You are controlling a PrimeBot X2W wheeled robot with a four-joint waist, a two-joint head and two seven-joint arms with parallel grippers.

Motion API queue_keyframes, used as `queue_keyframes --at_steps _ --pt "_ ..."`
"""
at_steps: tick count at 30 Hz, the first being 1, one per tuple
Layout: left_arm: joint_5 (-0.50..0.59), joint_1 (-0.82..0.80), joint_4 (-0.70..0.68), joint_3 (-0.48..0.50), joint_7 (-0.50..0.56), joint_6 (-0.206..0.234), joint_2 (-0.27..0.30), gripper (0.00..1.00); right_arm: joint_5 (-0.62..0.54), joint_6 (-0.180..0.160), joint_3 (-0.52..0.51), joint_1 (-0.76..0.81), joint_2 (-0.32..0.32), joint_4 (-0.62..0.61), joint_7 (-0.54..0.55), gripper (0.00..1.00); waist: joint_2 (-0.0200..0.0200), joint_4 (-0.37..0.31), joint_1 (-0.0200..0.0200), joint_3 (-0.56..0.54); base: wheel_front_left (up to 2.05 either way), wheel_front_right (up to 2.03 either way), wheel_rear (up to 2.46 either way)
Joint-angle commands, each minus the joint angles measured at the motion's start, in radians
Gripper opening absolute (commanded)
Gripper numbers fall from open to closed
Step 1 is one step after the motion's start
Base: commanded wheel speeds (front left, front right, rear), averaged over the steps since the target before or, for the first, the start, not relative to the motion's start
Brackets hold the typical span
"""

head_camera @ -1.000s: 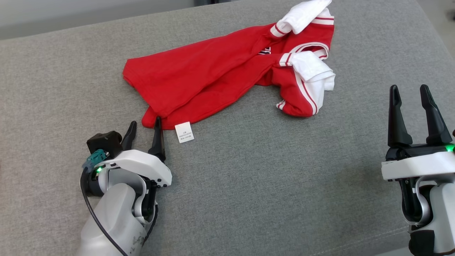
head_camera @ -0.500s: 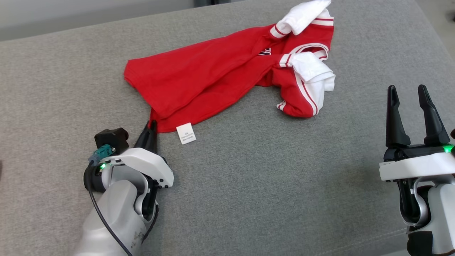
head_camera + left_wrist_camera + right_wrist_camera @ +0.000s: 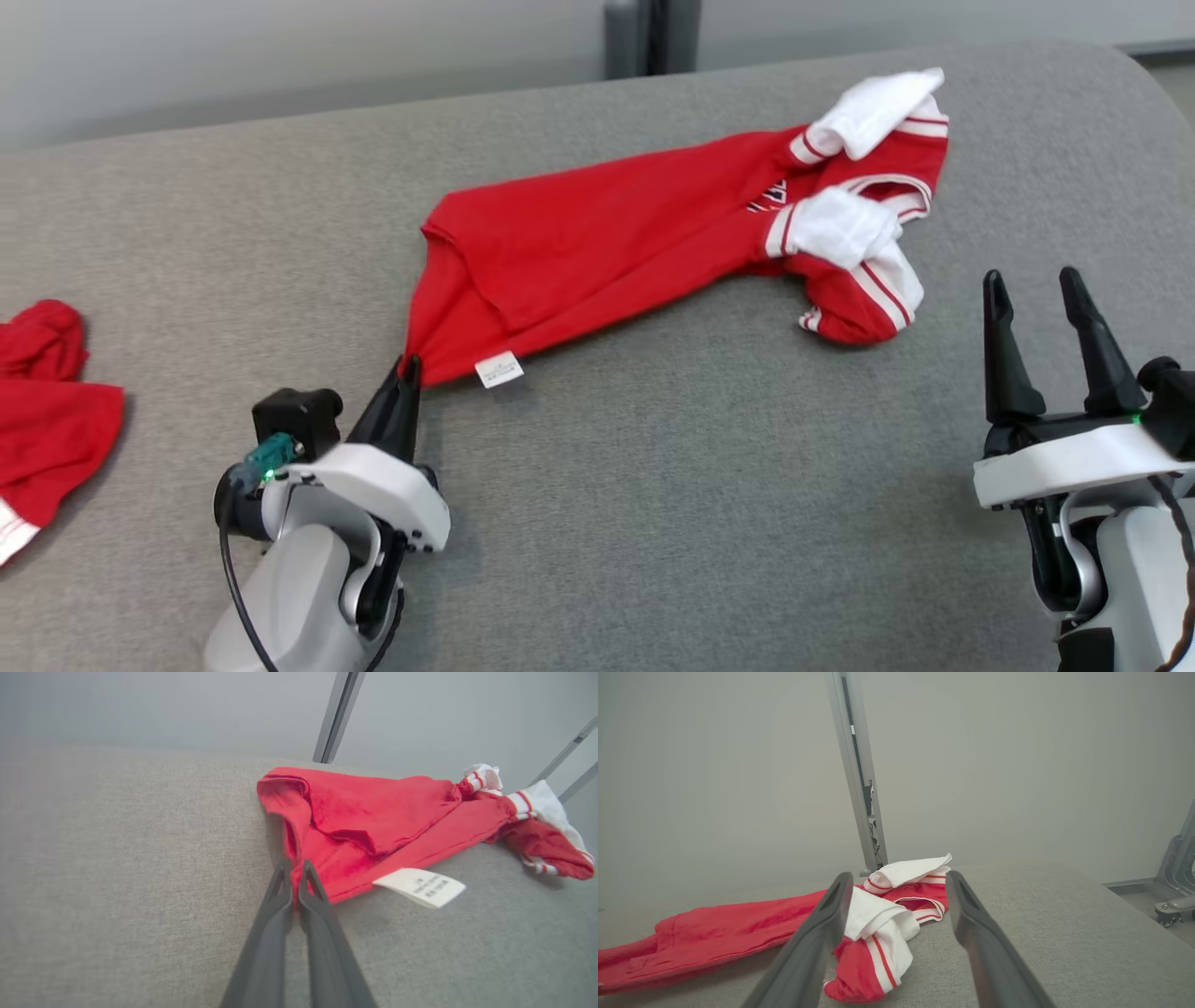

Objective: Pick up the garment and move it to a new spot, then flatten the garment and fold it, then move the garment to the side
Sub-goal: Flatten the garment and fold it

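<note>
- Flattening: red-and-white fabric jersey (image 3: pixel 607 233) is pinched at its hem corner by the closed left claw (image 3: pixel 406 371).
- Right claw (image 3: pixel 1030 285) is spread wide, empty.
- Letting go of the hem corner is called for next.

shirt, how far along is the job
In hand: the left claw is shut on the shirt's hem corner beside the label, a tug to spread it out; the shirt lies bunched on the cushion. The right claw is open, off the cloth. To do: more flattening, folding, setting aside.
</note>
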Motion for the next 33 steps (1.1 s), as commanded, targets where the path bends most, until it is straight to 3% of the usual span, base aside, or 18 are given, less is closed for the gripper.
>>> queue_keyframes --at_steps 1,9,17,18,19,20,26,33 --pt "0.01 0.006 -0.007 -0.003 0.001 -0.006 0.012 0.0 -0.003 0.0 0.002 0.009 -0.007 0.005 -0.002 1.0 0.0 0.023 0.0 -0.023 0.0 0.0 0.0" --pt "0.049 0.114 -0.114 -0.064 0.035 -0.03 0.079 0.0 0.009 0.0 0.01 0.019 0.0 0.073 -0.002 1.0 0.0 0.079 0.0 -0.075 0.0 0.0 0.0" --pt "0.066 0.241 -0.276 -0.093 0.098 0.002 0.141 0.0 0.001 0.0 0.003 0.03 0.007 0.132 -0.002 1.0 0.0 0.117 0.0 -0.105 0.0 0.0 0.0" --pt "0.065 0.251 -0.288 -0.095 0.105 0.009 0.141 0.29 0.001 0.0 0.0 0.031 0.008 0.138 -0.002 1.0 0.0 0.121 0.0 -0.107 0.0 0.0 0.0" --pt "0.064 0.26 -0.301 -0.095 0.11 0.018 0.14 0.96 0.0 0.0 -0.001 0.031 0.009 0.144 -0.002 1.0 0.0 0.124 0.0 -0.108 0.0 0.0 0.0" --pt "0.058 0.266 -0.312 -0.091 0.111 0.028 0.135 1.0 -0.003 0.0 0.0 0.031 0.01 0.149 -0.002 1.0 0.0 0.127 0.0 -0.11 0.0 0.0 0.0" --pt "0.046 0.273 -0.372 -0.05 0.062 0.106 0.097 1.0 -0.004 0.0 0.005 0.004 0.008 0.175 -0.002 1.0 0.0 0.134 0.0 -0.106 0.0 0.0 0.0" --pt "0.05 0.258 -0.401 -0.023 0.007 0.121 0.042 1.0 0.011 0.0 0.044 -0.066 -0.021 0.25 0.052 1.0 0.0 0.172 0.0 -0.075 0.0 0.0 0.0"
